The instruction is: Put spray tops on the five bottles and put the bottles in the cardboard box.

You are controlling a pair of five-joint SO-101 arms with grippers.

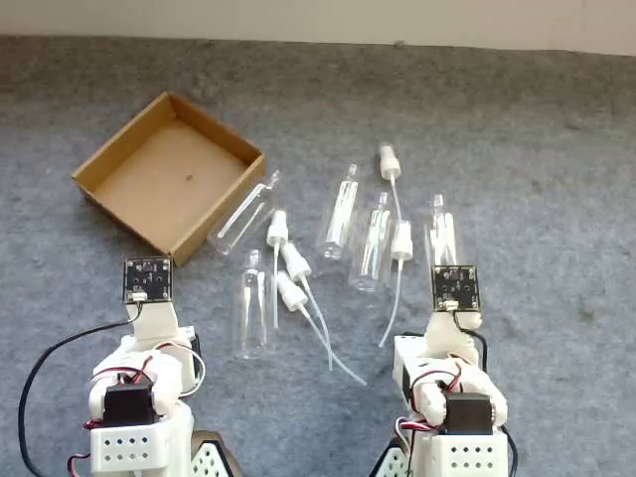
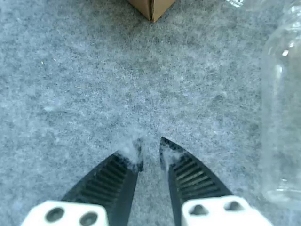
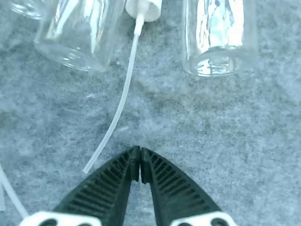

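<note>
Five clear bottles lie uncapped on the grey carpet: one (image 1: 243,214) against the cardboard box (image 1: 104,164), one (image 1: 250,303) nearer my left arm, and three (image 1: 338,212) (image 1: 373,241) (image 1: 442,234) to the right. White spray tops with long tubes lie loose between them (image 1: 277,231) (image 1: 295,260) (image 1: 290,290) (image 1: 388,162) (image 1: 400,240). My left gripper (image 2: 150,153) hovers low over bare carpet, slightly open and empty, with a bottle (image 2: 282,108) beside it. My right gripper (image 3: 140,155) is shut and empty, just short of two bottle bases (image 3: 77,33) (image 3: 220,35) and a spray top's tube (image 3: 117,108).
The open, empty box sits at the back left; its corner (image 2: 151,7) lies ahead of the left gripper. Both arm bases stand at the near edge (image 1: 139,397) (image 1: 452,407). Bare carpet stretches to the far right and along the back.
</note>
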